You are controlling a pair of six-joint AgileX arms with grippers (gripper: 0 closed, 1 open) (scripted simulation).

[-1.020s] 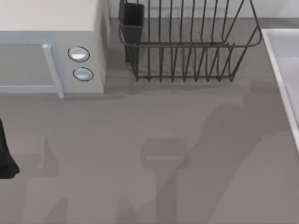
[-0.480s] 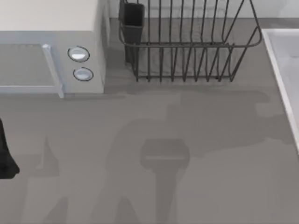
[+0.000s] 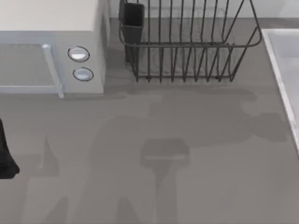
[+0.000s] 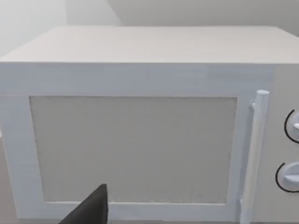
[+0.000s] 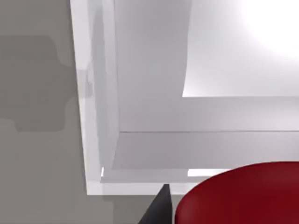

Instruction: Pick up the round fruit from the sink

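Filling the near corner of the right wrist view, the fruit sits very close under that camera, with a dark finger showing just beside it and the sink beyond, its pale rim meeting the grey counter. Whether the fruit is pinched, merely touched, or lying in the basin I cannot tell, nor how wide the right pincer stands. The risk, as I judge it, is a glossy ball: a squeeze off its middle would squirt it sideways along the smooth basin, and a lift begun on a poor grip would drop it. The rim is close, so a careless move could clip it. In the top view the sink's rim lies at the counter's right edge. The left arm idles at the left edge, facing the microwave; a finger shows, its opening unclear.
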